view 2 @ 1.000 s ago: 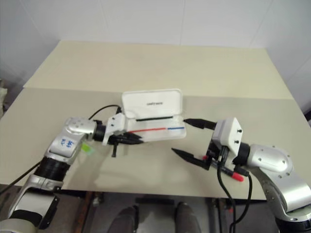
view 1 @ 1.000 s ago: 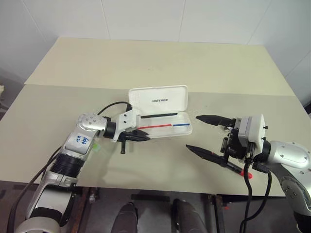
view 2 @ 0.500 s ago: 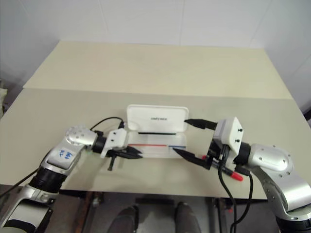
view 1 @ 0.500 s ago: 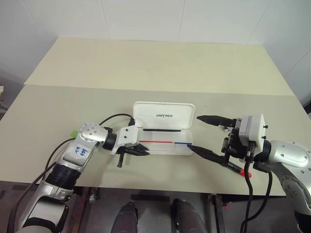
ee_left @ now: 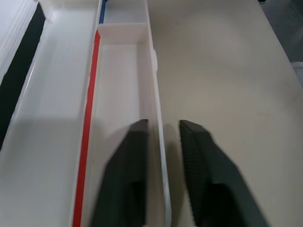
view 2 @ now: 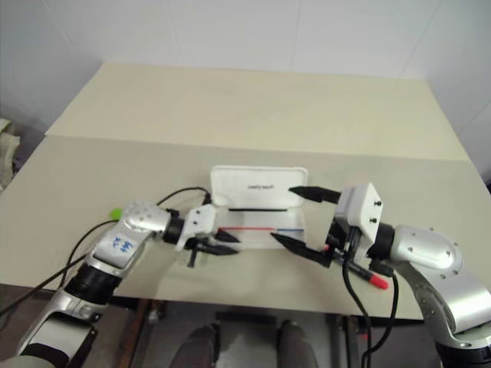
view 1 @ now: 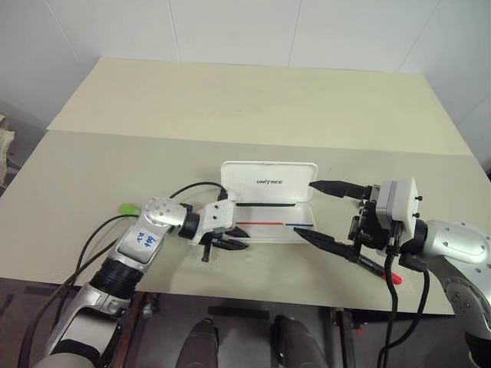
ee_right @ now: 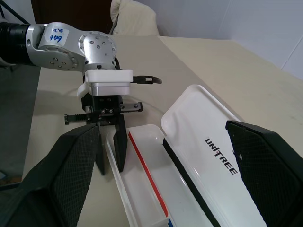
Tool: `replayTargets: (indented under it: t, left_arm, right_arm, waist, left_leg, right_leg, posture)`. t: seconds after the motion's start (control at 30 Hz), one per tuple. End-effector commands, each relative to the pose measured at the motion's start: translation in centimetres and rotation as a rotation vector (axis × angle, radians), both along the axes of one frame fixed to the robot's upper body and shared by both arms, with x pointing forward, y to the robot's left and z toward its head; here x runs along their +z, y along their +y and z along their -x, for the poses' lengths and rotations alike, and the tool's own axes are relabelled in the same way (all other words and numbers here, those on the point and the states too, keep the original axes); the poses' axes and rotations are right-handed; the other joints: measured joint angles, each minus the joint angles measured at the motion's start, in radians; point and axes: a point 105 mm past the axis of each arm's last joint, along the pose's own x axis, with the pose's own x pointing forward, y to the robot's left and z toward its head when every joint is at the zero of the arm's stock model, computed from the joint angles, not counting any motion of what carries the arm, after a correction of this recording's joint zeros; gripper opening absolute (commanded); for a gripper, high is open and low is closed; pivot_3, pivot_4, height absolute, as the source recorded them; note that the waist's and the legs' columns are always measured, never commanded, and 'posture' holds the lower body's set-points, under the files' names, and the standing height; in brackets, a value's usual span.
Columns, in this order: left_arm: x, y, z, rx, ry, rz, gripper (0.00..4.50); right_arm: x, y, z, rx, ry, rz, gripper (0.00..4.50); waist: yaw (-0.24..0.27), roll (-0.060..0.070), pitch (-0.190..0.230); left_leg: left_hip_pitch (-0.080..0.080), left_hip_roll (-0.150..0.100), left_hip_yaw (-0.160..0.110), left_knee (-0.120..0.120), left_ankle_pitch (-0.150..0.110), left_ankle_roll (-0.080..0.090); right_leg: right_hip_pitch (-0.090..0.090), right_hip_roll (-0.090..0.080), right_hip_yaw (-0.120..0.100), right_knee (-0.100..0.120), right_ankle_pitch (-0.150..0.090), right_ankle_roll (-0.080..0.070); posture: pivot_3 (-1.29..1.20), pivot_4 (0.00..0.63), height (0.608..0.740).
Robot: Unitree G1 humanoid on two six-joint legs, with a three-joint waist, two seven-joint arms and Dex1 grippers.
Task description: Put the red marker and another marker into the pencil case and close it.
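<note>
The left tool (ee_left: 161,156) has its fingers slightly apart, straddling the near wall of the case (view 1: 268,230), which lies open on the desk (view 1: 230,107), lid up. The right tool (view 1: 326,215) stands wide apart at the case's other end, holding nothing. The case looks light, stiff and slick, likely to skid, so pinching that thin wall suits. The red marker (view 1: 390,274) seems to lie under the right wrist; the green marker (view 1: 127,208) lies behind the left arm.
</note>
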Motion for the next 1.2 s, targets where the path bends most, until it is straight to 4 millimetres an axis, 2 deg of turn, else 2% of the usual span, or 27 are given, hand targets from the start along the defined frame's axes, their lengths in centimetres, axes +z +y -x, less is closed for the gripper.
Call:
replayTargets:
  t: [0.03,0.2,0.33,0.43,0.53,0.63,0.77,0.97,1.1,1.2]
  left_arm:
    - [2.2,0.0,0.1,-0.024,-0.072,0.038,1.67]
    - [3.8,1.0,0.7,-0.015,-0.076,0.083,1.67]
    - [6.6,2.2,1.5,0.009,-0.082,0.217,1.67]
    - [7.7,3.1,2.4,0.005,-0.073,0.288,2.53]
    - [8.0,3.9,3.2,0.006,-0.052,0.333,3.60]
    - [9.0,6.0,3.4,0.080,-0.069,0.418,4.48]
    - [9.7,7.2,3.4,0.106,-0.110,0.446,4.48]
    - [9.8,7.7,3.7,0.072,-0.087,0.422,4.48]
    - [9.8,7.7,4.8,0.007,0.034,0.362,4.48]
    - [10.1,7.6,5.0,-0.023,0.048,0.342,4.48]
  right_arm:
    - [0.9,0.4,0.5,0.021,-0.040,-0.008,4.50]
    - [0.7,0.6,0.3,0.029,-0.032,-0.018,4.50]
    - [0.4,0.5,0.1,0.024,-0.014,-0.033,4.50]
    - [0.2,0.1,0.0,0.003,0.001,-0.042,4.50]
    - [0.0,-0.4,-0.1,-0.021,0.015,-0.048,4.50]
    - [-1.3,-3.5,-0.5,-0.142,0.076,-0.034,4.50]
    - [-4.2,-7.3,-0.3,-0.253,0.173,0.029,4.50]
    - [-7.6,-11.6,0.4,-0.340,0.282,0.118,4.50]
    - [-9.4,-13.1,0.6,-0.351,0.346,0.157,4.50]
    - [-10.6,-13.9,0.4,-0.364,0.383,0.160,4.50]
  waist:
    - [0.000,0.000,0.000]
    - [-0.002,0.000,0.000]
    - [-0.003,0.000,0.000]
    - [-0.002,0.000,0.000]
    - [-0.002,0.000,0.000]
    - [-0.001,0.000,0.000]
    - [0.002,0.000,0.000]
    - [-0.006,0.000,0.000]
    - [-0.017,0.000,0.000]
    - [-0.025,0.000,0.000]
  left_leg:
    - [0.000,0.000,0.000,0.000,0.000,0.000]
    - [0.000,0.000,0.000,0.000,0.000,0.000]
    - [0.000,0.000,0.000,0.000,0.000,0.000]
    - [0.000,0.000,0.000,0.000,0.000,0.000]
    - [0.000,0.000,0.000,0.000,0.000,0.000]
    - [0.000,0.000,0.000,0.000,0.000,0.000]
    - [0.000,0.000,0.000,0.000,0.000,0.000]
    - [0.002,0.000,0.001,0.000,0.000,0.000]
    - [0.003,0.000,0.002,0.000,0.001,0.000]
    - [0.003,0.000,0.002,0.001,0.001,0.000]
  right_leg:
    - [0.000,0.000,0.000,0.000,0.000,0.000]
    - [0.000,0.000,0.000,0.000,0.000,0.000]
    - [0.000,0.000,0.000,0.000,0.000,0.000]
    - [0.000,0.000,0.000,0.000,0.000,0.000]
    - [0.000,0.000,0.000,0.000,0.000,0.000]
    - [0.000,0.000,0.000,0.000,-0.001,-0.003]
    - [0.000,0.000,0.000,0.000,-0.005,-0.009]
    - [0.002,0.000,0.000,-0.001,-0.006,-0.011]
    - [0.002,0.000,0.000,-0.001,-0.005,-0.012]
    - [0.002,0.000,0.001,-0.001,-0.005,-0.012]
  posture:
    - [0.00,0.150,0.740]
    - [0.00,0.150,0.740]
    - [0.00,0.150,0.740]
    - [0.00,0.150,0.740]
    - [0.00,0.150,0.740]
    - [0.00,0.150,0.740]
    - [0.00,0.150,0.740]
    - [0.00,0.150,0.740]
    - [0.00,0.150,0.740]
    - [0.00,0.150,0.740]
